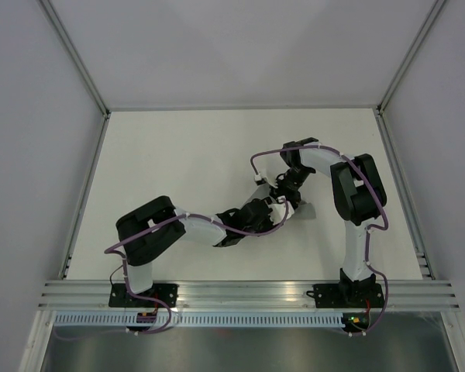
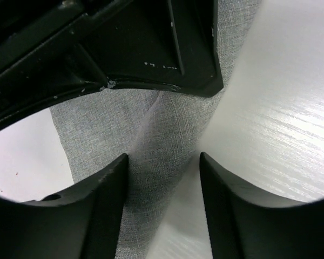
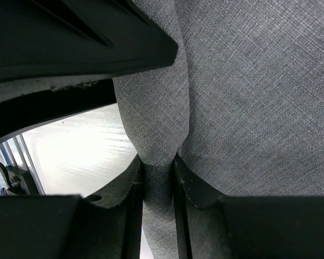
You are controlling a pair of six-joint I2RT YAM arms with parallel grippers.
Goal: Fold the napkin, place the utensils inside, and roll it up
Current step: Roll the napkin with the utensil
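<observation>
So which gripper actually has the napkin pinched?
The right gripper: its fingers clamp a fold of the napkin. The left gripper has its fingers apart over the cloth.

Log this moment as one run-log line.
right gripper: shut on a fold of the mid-grey woven fabric napkin | left gripper: open, straddling napkin | arms: meeting mid-table

A white table (image 1: 178, 170) sits between pale walls (image 1: 31, 116), fronted by what looks like an aluminium rail (image 1: 240, 293).

left tool (image 2: 162, 162) hard by right tool (image 3: 159, 162), table (image 1: 163, 155) free leftward
</observation>
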